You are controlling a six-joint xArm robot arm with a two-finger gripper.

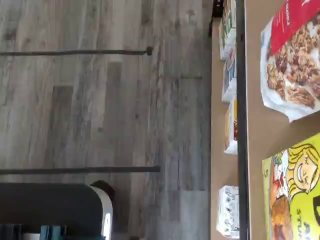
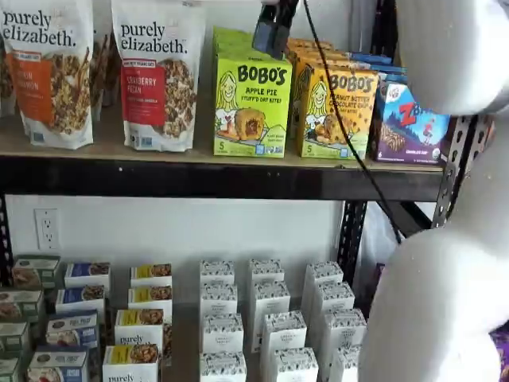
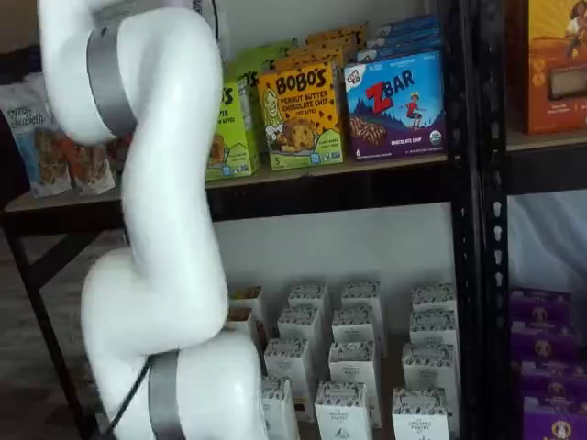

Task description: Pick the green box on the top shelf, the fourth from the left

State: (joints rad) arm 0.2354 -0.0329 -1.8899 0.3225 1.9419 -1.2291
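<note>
White robot arm (image 3: 165,229) fills the foreground in both shelf views. Its bulk covers approx. the 9 o'clock half of the green box (image 3: 229,128) in a shelf view.

Gripper (image 2: 273,32): seen in one shelf view only, as a dark block hanging from the frame's top edge. A black cable (image 2: 334,103) trails from it toward 5 o'clock. Fingers are seen side-on and no gap is visible from this angle. Jaws stand at full width w/ nothing between them. Position: 12 o'clock of the green box (image 2: 251,95), overlapping the carton row's upper edge. Cannot tell whether it touches.

Green box: upright on the top shelf (image 2: 199,177), front face to camera, at the board's front edge. More green cartons are lined up behind it. It also shows in the wrist view (image 1: 295,190), cartoon girl visible.

Neighbours on the same board:
- 3 o'clock: yellow-orange peanut butter carton (image 2: 336,111), just beside, touching or nearly so.
- Further along at 3 o'clock: purple ZBar box (image 2: 413,123).
- 9 o'clock: granola pouch w/ red label (image 2: 159,76), a narrow gap between pouch and box.

Below, at 6 o'clock: lower shelf holds rows of small white cartons (image 2: 266,318). Wall outlet (image 2: 46,228) sits on the back wall at approx. 8 o'clock.

Wrist view: mostly grey wood floor (image 1: 100,100), w/ a dark mount (image 1: 50,210) at the frame edge.
</note>
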